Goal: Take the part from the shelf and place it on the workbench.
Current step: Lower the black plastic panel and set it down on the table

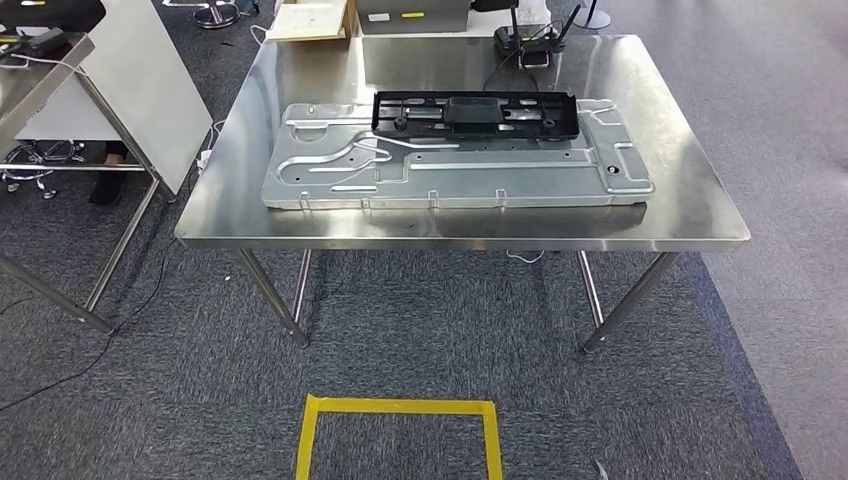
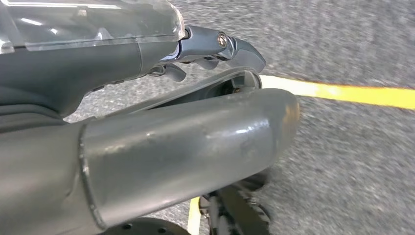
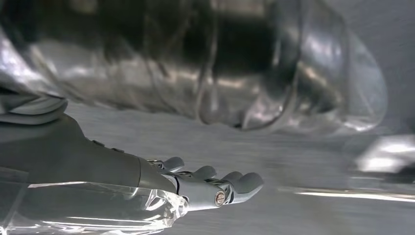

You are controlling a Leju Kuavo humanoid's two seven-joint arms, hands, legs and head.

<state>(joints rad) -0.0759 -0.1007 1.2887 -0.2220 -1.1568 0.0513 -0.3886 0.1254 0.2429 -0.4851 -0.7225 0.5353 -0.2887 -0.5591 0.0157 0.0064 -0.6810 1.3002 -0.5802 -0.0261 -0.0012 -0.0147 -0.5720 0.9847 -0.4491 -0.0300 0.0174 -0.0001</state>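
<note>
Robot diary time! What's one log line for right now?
black part on metal panel | workbench ahead | left hand empty | right hand empty

I count one steel surface [image 1: 700, 215], one stamped metal panel [image 1: 455, 175], one black part [image 1: 475, 113], one yellow tape square [image 1: 400, 408].

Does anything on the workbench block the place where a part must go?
A large metal panel covers the middle of the workbench, with a black part on its far side; only the margins are bare.
</note>
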